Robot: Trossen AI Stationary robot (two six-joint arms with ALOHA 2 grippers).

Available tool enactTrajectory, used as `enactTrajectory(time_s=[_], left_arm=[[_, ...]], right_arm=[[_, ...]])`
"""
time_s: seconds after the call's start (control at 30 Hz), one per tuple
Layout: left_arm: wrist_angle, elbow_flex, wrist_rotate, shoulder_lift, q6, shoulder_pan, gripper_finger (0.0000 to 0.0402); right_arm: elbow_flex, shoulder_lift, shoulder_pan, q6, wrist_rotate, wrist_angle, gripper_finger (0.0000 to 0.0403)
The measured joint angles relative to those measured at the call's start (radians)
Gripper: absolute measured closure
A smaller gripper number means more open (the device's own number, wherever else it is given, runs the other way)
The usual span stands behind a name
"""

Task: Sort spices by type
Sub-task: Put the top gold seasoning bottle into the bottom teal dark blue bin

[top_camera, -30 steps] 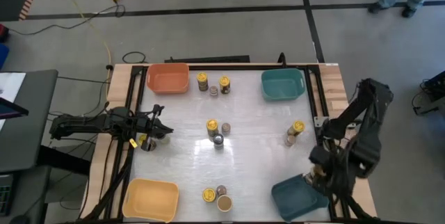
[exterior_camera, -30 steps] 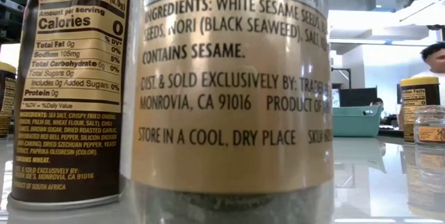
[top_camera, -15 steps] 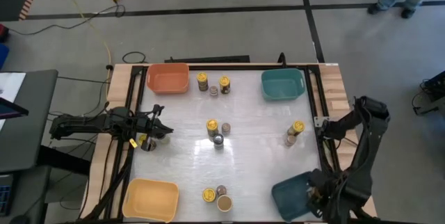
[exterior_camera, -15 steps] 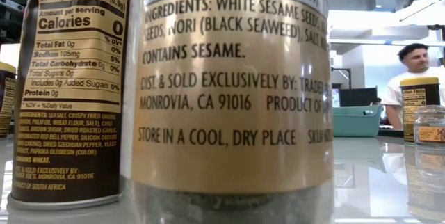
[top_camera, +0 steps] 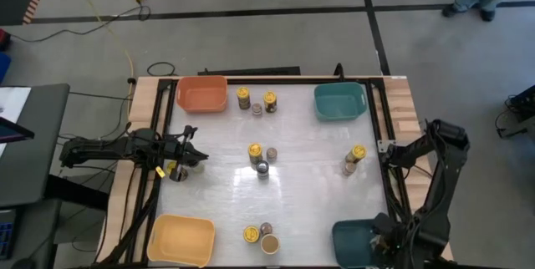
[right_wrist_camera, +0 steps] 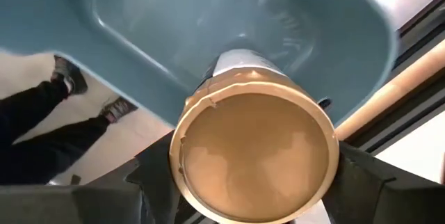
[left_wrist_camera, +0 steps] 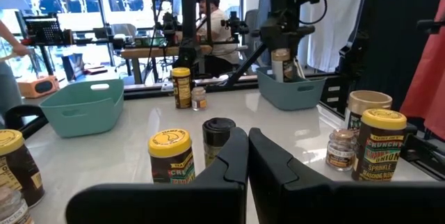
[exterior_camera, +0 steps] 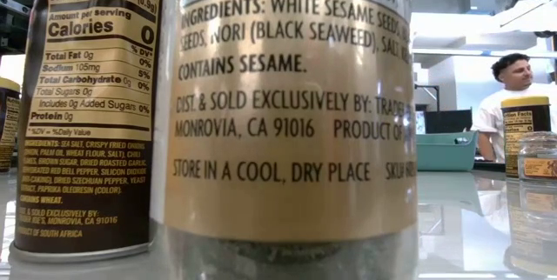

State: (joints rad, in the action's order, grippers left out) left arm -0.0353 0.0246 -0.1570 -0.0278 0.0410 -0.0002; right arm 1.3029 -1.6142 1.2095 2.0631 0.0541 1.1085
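Over the last second the right arm has swung back and down toward the near right corner of the surface (top_camera: 309, 185), and the dark teal bin (top_camera: 355, 242) beneath it has slid and straightened with it, while the left arm has not stirred. Now the right gripper (top_camera: 386, 237) hangs over that bin's right edge, its fingers (right_wrist_camera: 361, 175) grasping a tan-lidded jar (right_wrist_camera: 254, 156) by the sides, lid toward the wrist and base pointing into the bin (probably so it can be dropped straight in with its own kind). In the right wrist view the jar sits squarely between the two fingers, with the bin's blue floor directly beyond it. Well away from the bin, at the left edge of the surface, the left gripper (top_camera: 191, 154) waits with its fingers (left_wrist_camera: 229, 168) clenched on nothing. Other jars are scattered in small clusters, the nearest pair (top_camera: 353, 159) further up the right side from the bin.
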Motion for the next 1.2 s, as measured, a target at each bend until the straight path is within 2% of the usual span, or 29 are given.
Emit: enactTrajectory(time_s=[0.23,0.6,1.0,1.2], left_arm=[[0.0,0.0,0.0,0.0,0.0,0.0,0.0401],[0.0,0.0,0.0,0.0,0.0,0.0,0.0401],[0.0,0.0,0.0,0.0,0.0,0.0,0.0401],[0.0,0.0,0.0,0.0,0.0,0.0,0.0401]], right_arm=[[0.0,0.032,-0.011,-0.115,-0.033,0.124,0.0112],[0.0,0.003,-0.078,-0.459,-0.053,0.118,0.0112],[-0.014,-0.028,-0.078,-0.501,-0.054,0.081,0.0112],[-0.016,-0.028,-0.077,-0.501,-0.054,0.064,0.008]])
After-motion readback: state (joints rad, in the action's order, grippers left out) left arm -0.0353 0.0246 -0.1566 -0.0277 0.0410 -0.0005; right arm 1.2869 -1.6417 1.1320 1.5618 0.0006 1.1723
